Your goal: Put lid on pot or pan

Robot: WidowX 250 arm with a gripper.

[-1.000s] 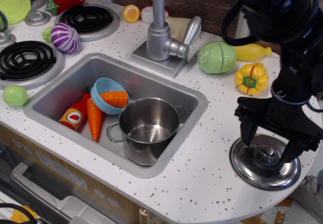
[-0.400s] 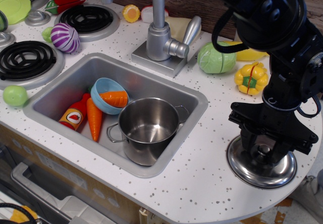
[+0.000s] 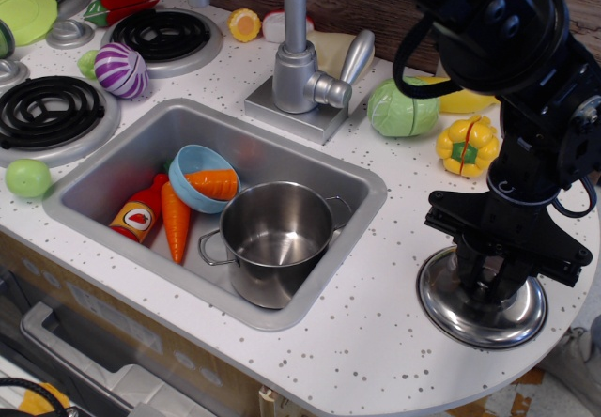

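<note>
Jaws down over the lid [image 3: 481, 306], apparently pinching its knob for lifting; grip not clearly visible. Pot [image 3: 273, 240] well left, open-mouthed, awaiting cover.

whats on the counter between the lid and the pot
Only bare speckled counter and the sink's right rim lie between the lid and the pot, in the one view.

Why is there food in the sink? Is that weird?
A bit. A ketchup bottle, two carrots and a blue bowl lie jumbled in the sink beside the open pot. Its lid sits on the counter.
</note>
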